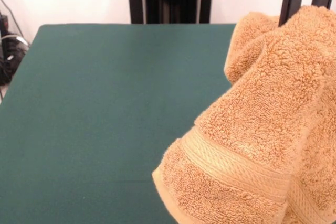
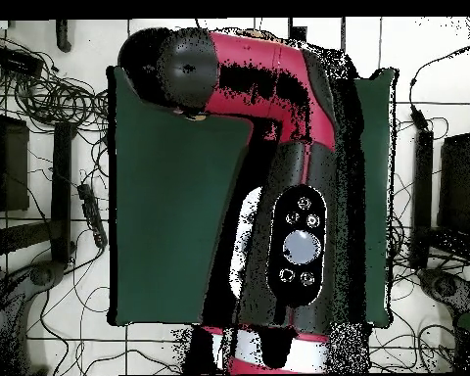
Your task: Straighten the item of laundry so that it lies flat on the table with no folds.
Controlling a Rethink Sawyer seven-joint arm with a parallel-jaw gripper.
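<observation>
Front view: an orange-tan terry-cloth hand towel (image 1: 268, 129) hangs in the right half of the frame, bunched and draped in folds, its flat woven band running diagonally across the lower part. Two black gripper fingers (image 1: 290, 1) come down at the upper right corner and meet the towel's top edge; the gripper (image 1: 307, 4) appears clamped on the cloth there, lifting it. The dark green matte table (image 1: 105, 119) fills the left and centre. Overhead view: the red and black arm (image 2: 268, 127) spans the upper centre and covers the towel and gripper.
</observation>
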